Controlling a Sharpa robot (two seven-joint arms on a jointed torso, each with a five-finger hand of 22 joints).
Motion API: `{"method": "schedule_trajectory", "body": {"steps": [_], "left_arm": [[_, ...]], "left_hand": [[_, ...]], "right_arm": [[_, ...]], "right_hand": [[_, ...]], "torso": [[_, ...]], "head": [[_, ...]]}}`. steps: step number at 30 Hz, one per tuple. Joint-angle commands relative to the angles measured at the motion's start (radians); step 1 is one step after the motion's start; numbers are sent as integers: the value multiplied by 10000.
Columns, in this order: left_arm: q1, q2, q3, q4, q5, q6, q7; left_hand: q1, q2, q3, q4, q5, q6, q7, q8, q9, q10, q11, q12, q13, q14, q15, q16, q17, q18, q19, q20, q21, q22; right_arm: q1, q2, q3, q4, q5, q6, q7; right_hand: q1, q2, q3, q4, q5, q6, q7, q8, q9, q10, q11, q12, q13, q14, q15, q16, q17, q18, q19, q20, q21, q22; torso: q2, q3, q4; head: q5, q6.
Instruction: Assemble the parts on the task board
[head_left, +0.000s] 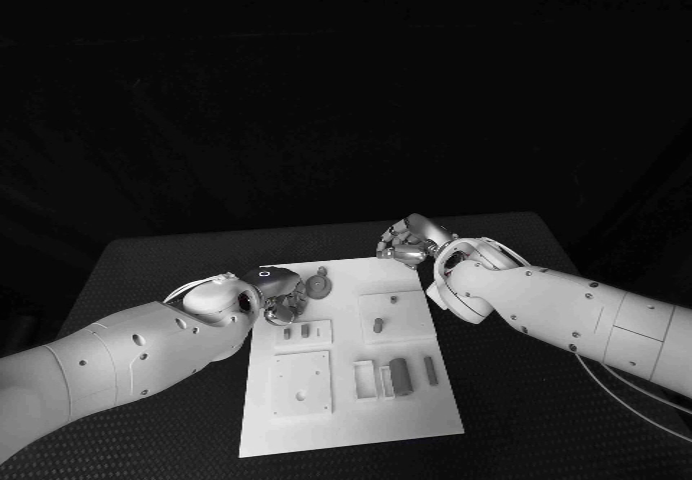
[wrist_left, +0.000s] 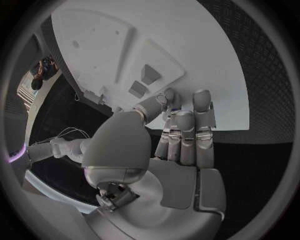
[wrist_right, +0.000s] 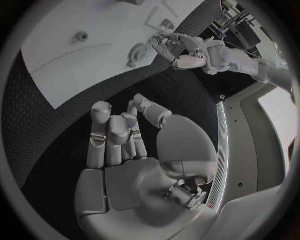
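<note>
The left hand rests at the far left corner of the white board. Its fingers lie side by side and fairly straight, with the thumb bent in toward them. The fingertips reach over the board's edge. The pictures do not make clear whether a small part is pinched there, so it is hard to tell if this hand holds anything.

Just past those fingertips lies a round part with a short handle. A bit further out on the board sit two small blocks on a raised square, a peg on another square, and taller pieces standing near the middle.

The right hand hangs over the black bench just beyond the board's far right corner. Its fingers are loosely bent with gaps between them, and nothing is in them.

The step in hand looks like opening the left hand. To do it well, the left fingers should open gently and move away without pushing the board.
</note>
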Motion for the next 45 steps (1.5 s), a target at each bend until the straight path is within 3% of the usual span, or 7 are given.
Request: {"method": "schedule_trajectory", "body": {"steps": [1, 16, 25, 30, 34, 40, 45], "left_arm": [[-45, -19, -31, -22, 59, 284, -98], [-44, -197, -17, -68, 81, -61, -152], [-32, -620, 57, -175, 964, -678, 102], [-28, -973, 301, -188, 2938, -1281, 458], [25, -1324, 473, -118, 6347, -1011, 539], [151, -1932, 516, 238, 9172, -955, 1127], [180, -2221, 512, 584, 9735, -751, 1558]], "left_hand": [[26, -139, -65, -6, -20, -146, 20, -64, -33, -78, 31, -47, 33, -79, 40, 42, 5, 714, -61, 8, 1, 218], [72, -247, -99, -1, -10, -537, 139, -199, -121, -88, 55, -93, 152, -102, 65, 66, 4, 742, -69, 38, 0, 215], [38, -406, -46, 16, -10, -359, 193, -3, -78, -710, 272, -341, 164, -516, 281, -155, -95, 715, -480, 228, -241, 161], [-378, -563, -206, 127, -24, -379, 272, 77, -72, -1167, 474, -313, 155, -1278, 493, -872, -435, 677, -1054, 462, -707, -2], [-737, -574, -393, 214, -16, -463, 322, 116, -69, -1394, 597, -307, 178, -1766, 624, -1648, -812, 542, -1659, 637, -1325, -343], [-991, -457, -585, 185, -7, -574, 485, 178, -73, -1604, 738, -278, 240, -2251, 789, -2671, -1272, 328, -2252, 818, -2154, -905], [-1064, -401, -690, 145, 0, -608, 486, 235, -75, -1671, 792, -268, 293, -2400, 862, -3153, -1457, 213, -2449, 882, -2544, -1197]], "right_arm": [[1, 0, 5, -2, -57, 18, 60], [1, -14, 5, -126, -50, 84, 121], [2, -154, 4, -327, 137, 430, 565], [4, -318, 3, -568, -365, 1117, 1203], [4, -445, 1, -685, -1511, 1879, 1578], [3, -605, -32, -565, -3671, 2556, 1867], [0, -654, -143, -356, -4802, 2703, 1815]], "right_hand": [[12, -92, 13, 2, 41, 58, -1, -44, 16, 67, 13, -68, -17, -19, -59, -61, 14, 283, 15, -5, -30, 191], [6, -112, 18, 9, 42, 50, 4, -68, 3, 56, 16, -76, -19, -27, -56, -67, 14, 283, 2, -2, -33, 193], [53, -310, 204, 4, 42, -467, 253, -820, -543, -121, 249, -1333, -1081, -413, 173, -381, -100, 283, -413, 75, -227, 164], [59, -419, 250, 13, -2, -777, 506, -1167, -840, -235, 475, -3560, -2920, -471, 354, -561, -285, 283, -544, 99, -365, 156], [27, -581, 299, 29, 16, -1084, 766, -1434, -1139, -313, 805, -5741, -4618, -426, 684, -540, -353, 283, -520, 91, -381, 165], [135, -844, 276, 86, 15, -1214, 927, -1570, -1587, -35, 1150, -7940, -6317, -273, 1016, -525, -508, 283, -402, 85, -420, 146], [269, -1007, 226, 97, 39, -1151, 917, -1525, -1787, 390, 1141, -8455, -6738, -167, 1019, -519, -600, 283, -306, 85, -441, 146]], "torso": [[0, 2, -4], [-2, 2, -10], [-12, -13, 12], [-20, -21, 17], [-26, -16, 15], [-25, -4, 21], [-31, -1, 30]], "head": [[-1, 3], [-15, 33], [-51, 116], [-123, 208], [-193, 263], [-223, 341], [-206, 410]]}}
